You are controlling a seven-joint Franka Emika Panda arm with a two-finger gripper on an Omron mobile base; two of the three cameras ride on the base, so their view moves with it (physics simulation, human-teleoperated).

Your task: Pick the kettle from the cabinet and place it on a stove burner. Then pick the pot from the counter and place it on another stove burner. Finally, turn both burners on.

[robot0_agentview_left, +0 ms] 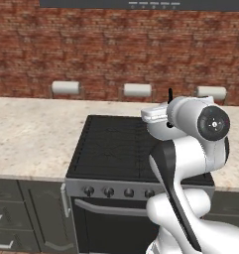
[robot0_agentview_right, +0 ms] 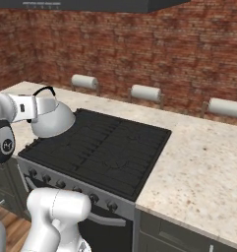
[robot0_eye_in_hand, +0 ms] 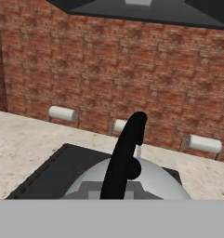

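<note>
My gripper (robot0_agentview_right: pixel 39 106) carries the small, smooth silvery-white dome kettle (robot0_agentview_right: pixel 53 119) above the flat black grated cooktop (robot0_agentview_right: pixel 107 147), near its front left corner. The jaws are clamped on its thin black arched handle (robot0_eye_in_hand: pixel 124 155). Beige speckled stone countertop (robot0_agentview_right: pixel 203 162) flanks the steel range.

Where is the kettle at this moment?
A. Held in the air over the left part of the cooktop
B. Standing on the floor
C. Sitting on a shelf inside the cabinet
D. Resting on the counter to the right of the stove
A: in the right base view the kettle hangs at the arm's end above the cooktop, clear of its grates; the claw's fingers are hidden, so its grip cannot be read.
</note>
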